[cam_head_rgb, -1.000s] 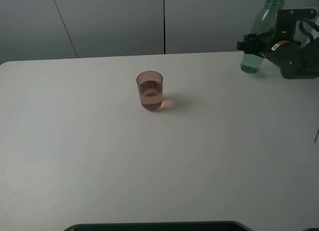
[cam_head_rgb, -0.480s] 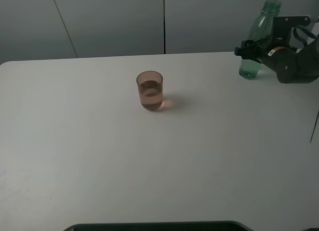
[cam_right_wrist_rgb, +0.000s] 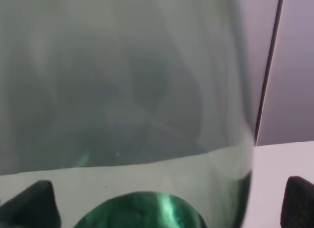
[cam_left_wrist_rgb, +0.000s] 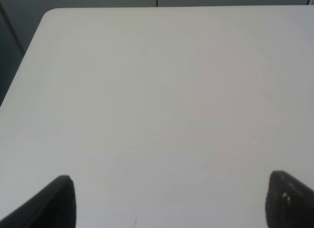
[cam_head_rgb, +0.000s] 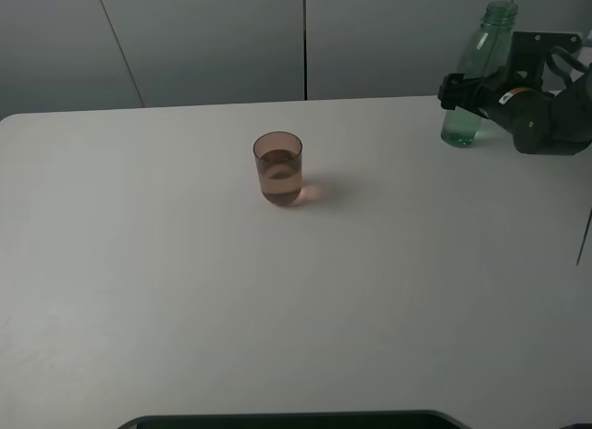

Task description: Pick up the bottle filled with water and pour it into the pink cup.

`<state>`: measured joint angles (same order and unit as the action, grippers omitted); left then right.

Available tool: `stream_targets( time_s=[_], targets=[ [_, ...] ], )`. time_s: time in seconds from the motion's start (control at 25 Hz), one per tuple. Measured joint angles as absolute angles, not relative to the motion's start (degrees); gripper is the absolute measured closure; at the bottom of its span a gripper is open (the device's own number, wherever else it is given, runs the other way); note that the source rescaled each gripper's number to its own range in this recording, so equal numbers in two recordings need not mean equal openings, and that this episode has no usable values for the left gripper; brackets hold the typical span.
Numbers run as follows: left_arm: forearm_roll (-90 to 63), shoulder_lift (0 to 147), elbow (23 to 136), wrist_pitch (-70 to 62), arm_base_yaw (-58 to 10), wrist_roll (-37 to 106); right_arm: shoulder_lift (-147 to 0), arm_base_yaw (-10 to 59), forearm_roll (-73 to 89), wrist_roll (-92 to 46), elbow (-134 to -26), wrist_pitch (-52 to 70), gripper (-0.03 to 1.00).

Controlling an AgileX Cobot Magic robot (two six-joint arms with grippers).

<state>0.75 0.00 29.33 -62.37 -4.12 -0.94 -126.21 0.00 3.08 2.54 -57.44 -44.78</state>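
Although the bottle was tilted and clear of the surface 1.0 s ago, it now stands nearly upright at the far right corner, its base down on or just above the surface; contact cannot be confirmed from the high view. Over those 2 steps it has straightened and dropped slightly, while its place on the surface has barely shifted. The right end effector has opened around the lower body of the bottle, and in the right wrist view the green glass fills almost everything between the 2 dark fingertips.

Well apart from it, near the middle of the surface, the pink cup has stayed exactly where it was, upright, with liquid already showing inside to roughly half its height.

My reading is that pouring is over and the bottle is being set back down, so what remains is drawing the arm away. Pulling away before the base sits flat could tip the tall, slim bottle.

Out of the high view, the left end effector has its 2 fingertips spread wide over bare surface, holding nothing.
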Motion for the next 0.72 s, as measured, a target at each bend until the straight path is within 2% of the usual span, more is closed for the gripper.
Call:
stream_targets(
  time_s=[0.2,0.72],
  targets=[
    [0.75,0.00,29.33,-62.37,-4.12,-0.94,-123.61,0.00,3.83,2.64,-57.44,-43.92,-0.03],
    [0.75,0.00,29.33,-62.37,-4.12,-0.94,-104.84,0.00,3.83,-0.61,-57.84,-39.75,-0.03]
  ],
)
